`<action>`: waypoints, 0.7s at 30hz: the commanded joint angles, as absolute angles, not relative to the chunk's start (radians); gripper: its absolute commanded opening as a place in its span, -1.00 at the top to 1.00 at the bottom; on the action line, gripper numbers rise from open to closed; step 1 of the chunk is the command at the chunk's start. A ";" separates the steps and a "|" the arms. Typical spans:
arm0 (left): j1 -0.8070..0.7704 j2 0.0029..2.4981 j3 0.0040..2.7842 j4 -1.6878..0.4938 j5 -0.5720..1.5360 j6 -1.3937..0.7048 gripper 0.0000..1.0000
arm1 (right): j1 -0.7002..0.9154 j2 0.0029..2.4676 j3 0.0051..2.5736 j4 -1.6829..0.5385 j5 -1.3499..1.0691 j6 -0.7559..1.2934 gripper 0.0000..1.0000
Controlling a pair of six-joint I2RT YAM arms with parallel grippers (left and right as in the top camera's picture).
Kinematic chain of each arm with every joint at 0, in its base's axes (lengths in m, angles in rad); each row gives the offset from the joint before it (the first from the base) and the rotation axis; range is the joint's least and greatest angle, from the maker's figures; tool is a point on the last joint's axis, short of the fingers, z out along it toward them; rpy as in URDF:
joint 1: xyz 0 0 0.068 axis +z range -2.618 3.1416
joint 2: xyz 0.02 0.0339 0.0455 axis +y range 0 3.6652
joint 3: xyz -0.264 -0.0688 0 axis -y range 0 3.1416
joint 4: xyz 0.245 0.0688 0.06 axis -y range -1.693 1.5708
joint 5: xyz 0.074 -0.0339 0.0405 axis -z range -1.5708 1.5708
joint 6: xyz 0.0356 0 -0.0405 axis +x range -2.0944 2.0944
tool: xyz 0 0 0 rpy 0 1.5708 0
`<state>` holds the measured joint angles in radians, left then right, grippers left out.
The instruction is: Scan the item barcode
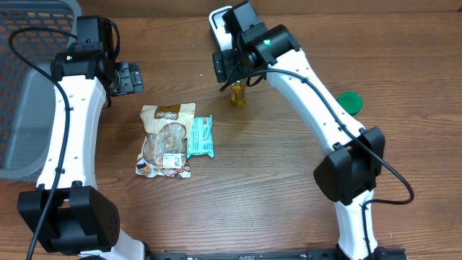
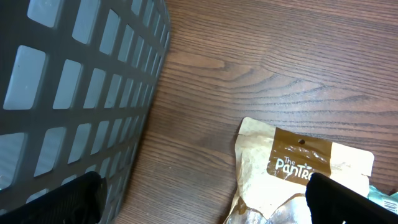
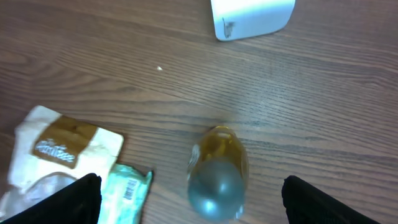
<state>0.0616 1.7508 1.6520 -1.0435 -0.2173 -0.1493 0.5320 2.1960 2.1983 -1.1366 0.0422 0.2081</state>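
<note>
A small bottle of yellow liquid (image 1: 238, 96) with a grey cap (image 3: 216, 188) stands upright on the wooden table. My right gripper (image 1: 229, 74) hovers just above it, open. In the right wrist view the bottle (image 3: 219, 149) lies between the two black fingertips of the right gripper (image 3: 191, 198), apart from both. The white scanner (image 1: 219, 26) sits just behind, and its edge shows again in the wrist view as the scanner (image 3: 252, 17). My left gripper (image 1: 131, 77) is open and holds nothing, above the table beside the basket; the left gripper (image 2: 205, 202) looks down on bare wood.
A beige snack bag (image 1: 166, 139) and a teal packet (image 1: 201, 136) with a barcode lie side by side left of centre. A grey mesh basket (image 1: 29, 87) fills the far left. A green lid (image 1: 350, 101) rests to the right, behind the right arm.
</note>
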 commanded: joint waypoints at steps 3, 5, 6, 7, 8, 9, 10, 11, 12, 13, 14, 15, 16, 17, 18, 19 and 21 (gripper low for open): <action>0.071 1.739 1.673 -1.042 -0.216 -0.134 -0.99 | 0.532 2.258 2.196 -1.130 0.065 0.196 -0.80; 0.071 1.739 1.673 -1.042 -0.216 -0.134 -0.99 | 0.532 2.282 2.192 -1.133 0.065 0.196 -0.79; 0.071 1.739 1.673 -1.042 -0.216 -0.134 -0.99 | 0.533 2.290 2.192 -1.134 0.065 0.196 -0.79; 0.071 1.739 1.673 -1.042 -0.216 -0.134 -0.99 | 0.535 2.302 2.192 -1.135 0.065 0.196 -0.79; 0.071 1.739 1.673 -1.042 -0.216 -0.134 -0.99 | 0.537 2.308 2.191 -1.135 0.065 0.197 -0.77; 0.071 1.739 1.673 -1.042 -0.216 -0.134 -0.99 | 0.538 2.315 2.186 -1.131 0.065 0.197 -0.75; 0.071 1.739 1.673 -1.042 -0.216 -0.134 -0.99 | 0.540 2.315 2.182 -1.131 0.065 0.197 -0.71; 0.071 1.739 1.673 -1.042 -0.216 -0.134 -0.99 | 0.540 2.316 2.177 -1.130 0.066 0.197 -0.67; 0.071 1.739 1.673 -1.042 -0.216 -0.134 -0.99 | 0.540 2.316 2.177 -1.132 0.067 0.196 -0.60; 0.071 1.739 1.673 -1.042 -0.216 -0.134 -0.99 | 0.540 2.316 2.177 -1.134 0.067 0.196 -0.46; 0.071 1.739 1.673 -1.042 -0.216 -0.134 -0.99 | 0.540 2.316 2.177 -1.135 0.067 0.196 -0.37; 0.071 1.739 1.673 -1.042 -0.216 -0.134 -0.99 | 0.540 2.316 2.177 -1.140 0.067 0.196 -0.30; 0.071 1.739 1.673 -1.042 -0.216 -0.134 -0.99 | 0.539 2.316 2.177 -1.144 0.067 0.197 -0.25; 0.071 1.739 1.673 -1.042 -0.216 -0.134 -0.99 | 0.537 2.316 2.177 -1.150 0.067 0.197 -0.18; 0.071 1.739 1.673 -1.042 -0.216 -0.134 -0.99 | 0.536 2.316 2.177 -1.155 0.067 0.197 -0.11; 0.071 1.739 1.673 -1.042 -0.216 -0.134 -0.99 | 0.535 2.316 2.177 -1.159 0.067 0.197 -0.08; 0.071 1.739 1.673 -1.042 -0.216 -0.134 -0.99 | 0.535 2.315 2.177 -1.161 0.066 0.197 0.06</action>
<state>0.0616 1.7508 1.6520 -1.0435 -0.2173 -0.1490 0.5323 2.3203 2.1784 -1.1629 0.0597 0.1978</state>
